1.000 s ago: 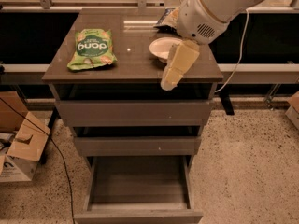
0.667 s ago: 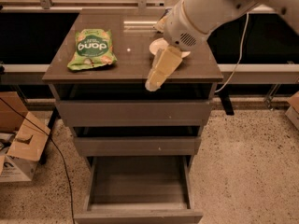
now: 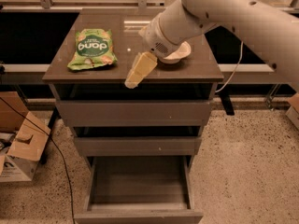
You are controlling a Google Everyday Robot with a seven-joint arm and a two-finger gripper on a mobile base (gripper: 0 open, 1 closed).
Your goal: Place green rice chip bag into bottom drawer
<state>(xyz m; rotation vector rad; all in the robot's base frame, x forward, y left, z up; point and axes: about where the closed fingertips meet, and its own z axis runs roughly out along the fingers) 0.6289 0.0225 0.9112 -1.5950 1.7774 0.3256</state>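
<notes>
Cabinet top (image 3: 122,35) bears green rice chip bag (image 3: 92,49) and white bowl (image 3: 181,56) — claw (image 3: 137,74) over its front edge.

"Where was the big white arm (image 3: 243,17)?"
"It stretched from the right edge up to the top middle, then sloped down to the left."
"And the gripper (image 3: 139,71)?"
"It sat at the arm's low end, just past the round wrist (image 3: 161,36). It was pale yellow and pointed down, tilted steeply sideways."

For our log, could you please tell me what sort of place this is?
Likely a lab or office area: drawer cabinet on speckled floor, cardboard box beside it, gripper over its top near the green rice chip bag.
</notes>
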